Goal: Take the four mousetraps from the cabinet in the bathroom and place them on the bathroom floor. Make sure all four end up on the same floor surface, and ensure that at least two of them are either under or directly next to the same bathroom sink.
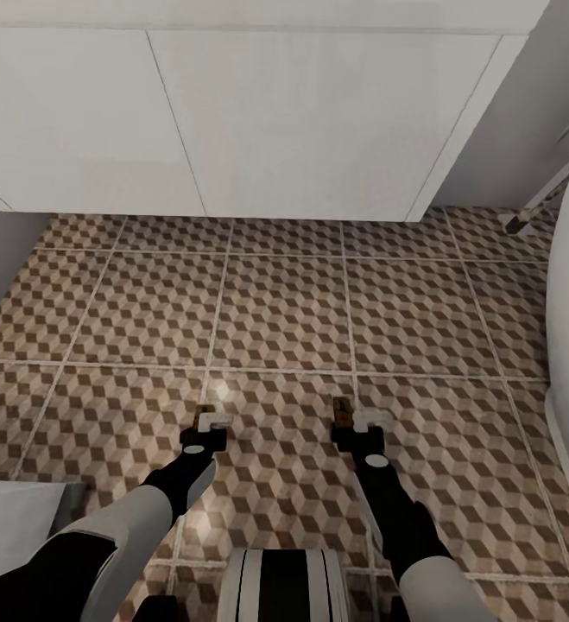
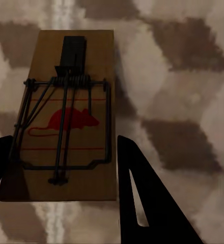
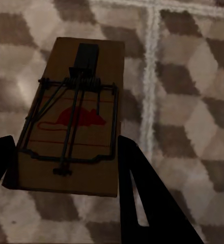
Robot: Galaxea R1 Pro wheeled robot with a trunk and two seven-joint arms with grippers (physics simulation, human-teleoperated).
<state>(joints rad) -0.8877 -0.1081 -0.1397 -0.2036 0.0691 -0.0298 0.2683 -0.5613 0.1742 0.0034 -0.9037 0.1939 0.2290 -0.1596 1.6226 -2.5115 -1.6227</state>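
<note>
Left tool [image 2: 61, 168] fingertips behind mousetrap [image 2: 66, 114]

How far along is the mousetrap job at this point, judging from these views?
Midway at best. No trap lies loose on the bathroom floor yet. In hand: one mousetrap sits between the left gripper fingers, another mousetrap between the right gripper fingers, both held low over the tiles in front of the white sink. Left: setting these two down by the sink, plus two traps unaccounted for here.
</note>
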